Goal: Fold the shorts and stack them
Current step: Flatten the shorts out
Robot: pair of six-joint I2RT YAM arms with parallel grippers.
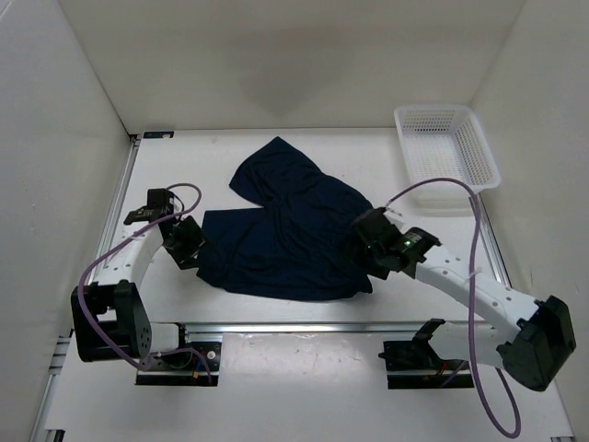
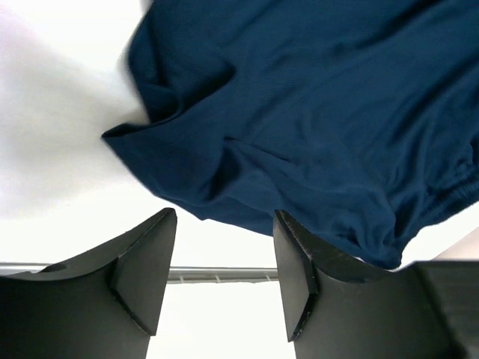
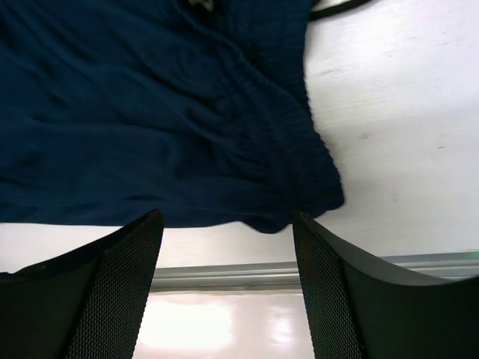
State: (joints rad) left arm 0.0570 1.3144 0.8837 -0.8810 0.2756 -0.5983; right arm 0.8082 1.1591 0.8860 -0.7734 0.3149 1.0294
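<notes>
Dark navy shorts [image 1: 285, 230] lie spread and rumpled on the white bench [image 1: 368, 157], mid-bench. One leg reaches toward the far wall. A white mesh basket [image 1: 433, 112] sits at the far right corner, well apart from the cloth.

Top view: the left pincer [image 1: 189, 244] is at the shorts' left edge and the right pincer [image 1: 368, 247] is at the right edge, over the cloth's border. How far either pincer is open cannot be read from this view.

Left wrist view: jaws stand wide apart with nothing between them, only bare bench and a metal rail [image 2: 217, 275]. A puckered fold of the shorts lies just ahead of the gap. The cloth's lower edge runs close over one fingertip [image 2: 288, 232]; contact cannot be told.

Right wrist view: jaws are likewise spread wide and hold nothing. This view alone shows the gathered waistband [image 3: 288, 149], its corner just ahead of the gap, nearer one finger [image 3: 314, 239]. Bare bench lies beside it.
</notes>
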